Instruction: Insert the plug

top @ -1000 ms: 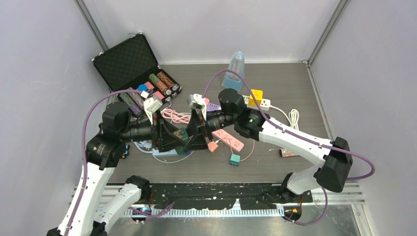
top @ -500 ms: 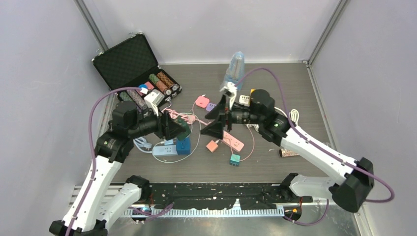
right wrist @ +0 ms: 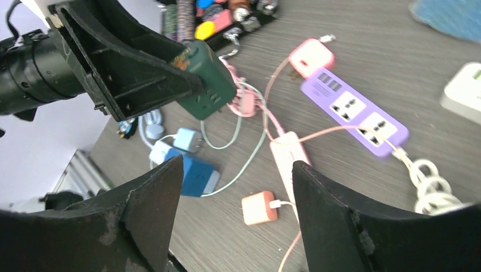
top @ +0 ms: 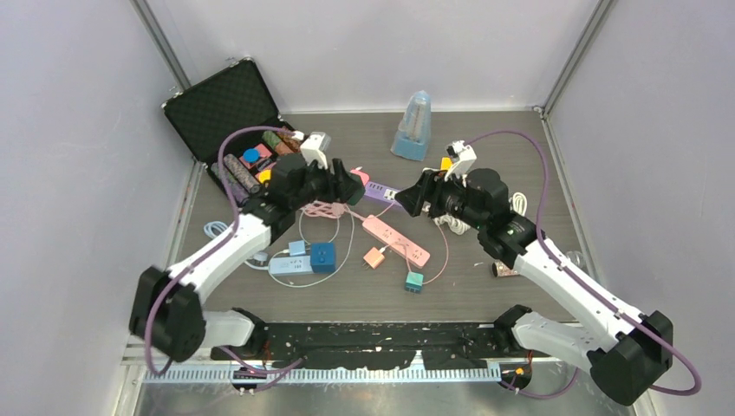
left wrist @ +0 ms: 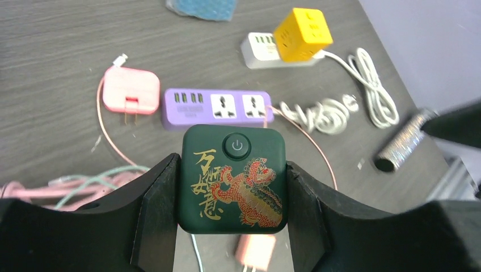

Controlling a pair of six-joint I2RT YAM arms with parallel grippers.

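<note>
Two arms fill the top view, and both have shifted within the last second. The left arm (top: pixel 230 247) was held high over the blue cube (top: pixel 322 256) at lower centre of the frame and now reaches to upper centre. The right arm (top: pixel 555 273), which met it there, has drawn back to the right of centre. The grey table (top: pixel 520 147) carries several strips and loose cables.

Purple power strip (left wrist: pixel 218 106): lies flat in the upper middle of the left wrist view. Its two wall-type sockets face up and both are vacant. A cord sits at its right end.

Green cube adapter (left wrist: pixel 232 178): this is the task item. It is off the table, pinched by its two side faces in the left gripper (top: pixel 340 185). The printed face and power button are toward the camera, and it hangs just below the purple strip in the wrist frame. Its pins are not visible in any view.

Right gripper (right wrist: pixel 237 164): fingers spread wide, nothing between them, facing the adapter from the right.

Assessment: the pick-up and the two-arm stage near the blue cube appear finished. The adapter has been carried toward the purple strip, the likeliest receiver. Insertion is not yet done. Pin orientation cannot be confirmed, so alignment over a socket is the open risk.
</note>
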